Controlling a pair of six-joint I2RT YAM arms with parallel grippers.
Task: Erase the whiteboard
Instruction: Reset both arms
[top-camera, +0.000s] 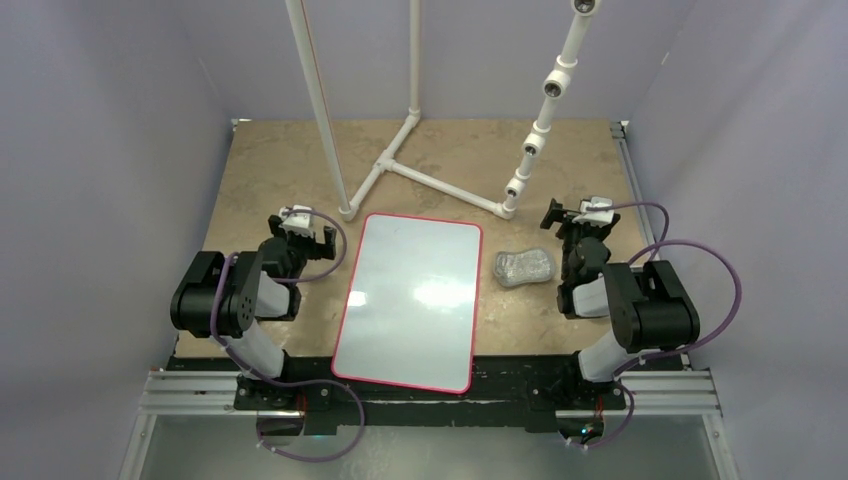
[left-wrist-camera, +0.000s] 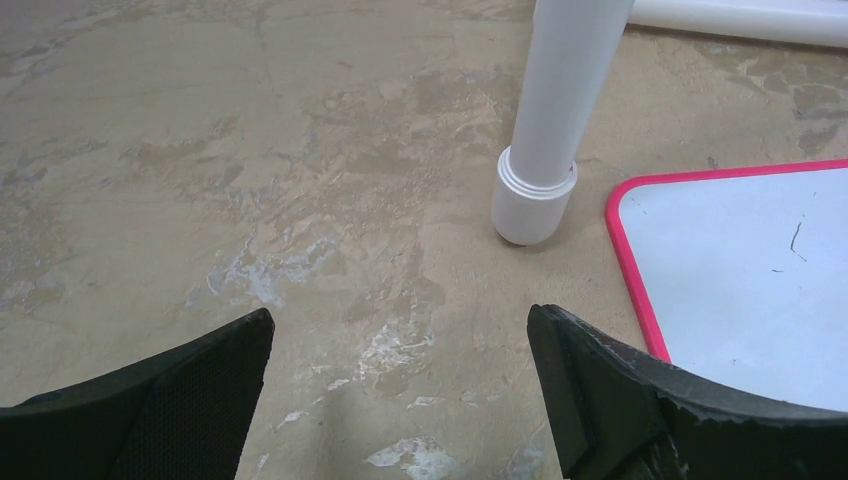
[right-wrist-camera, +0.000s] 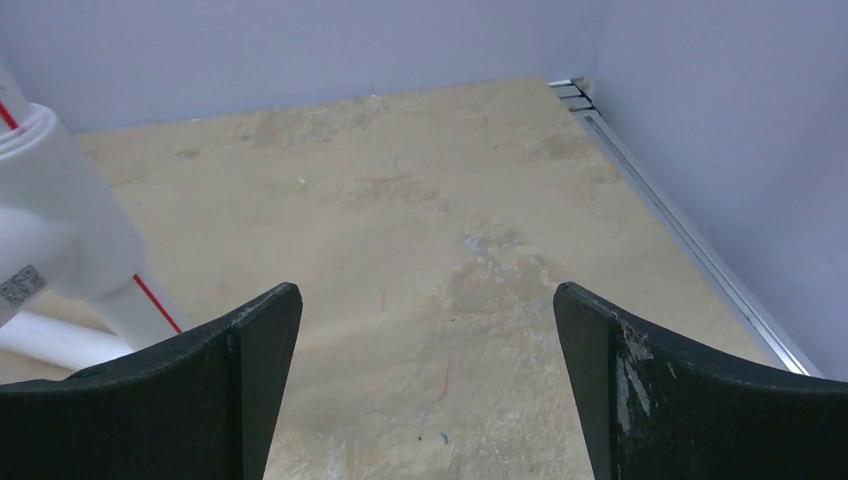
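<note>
From above, a glossy white rectangular whiteboard with a thin red border and rounded corners (top-camera: 410, 300) lies flat on the mottled tan, stone-patterned tabletop (top-camera: 270, 170), between the two arms. Its near edge overlaps the black base bar (top-camera: 520, 375). Glare washes over its middle, and no writing can be made out from here. Just beside its right edge sits a small, wrinkly grey-silver pad (top-camera: 524, 267). A white plastic pipe frame (top-camera: 440, 185) stands behind the board. The left gripper (top-camera: 305, 232) and the right gripper (top-camera: 575, 218) sit at either side, touching nothing.

The left wrist view shows two black, rough-textured fingers (left-wrist-camera: 190, 400) spread wide over bare table. Beyond them is a ringed white pipe foot (left-wrist-camera: 535, 195), and to the right the board's rounded red corner — a few faint black scratches mark its white face, too thin to read.

In the right wrist view the fingers (right-wrist-camera: 660, 390) likewise stand far apart and empty, the right one scuffed pale. A blurred white pipe fitting (right-wrist-camera: 60, 230) at the left edge is cut off; it carries a small code label (right-wrist-camera: 20, 285) — illegible. A ribbed metal rail (right-wrist-camera: 690, 250) borders the lilac wall (right-wrist-camera: 720, 100).
</note>
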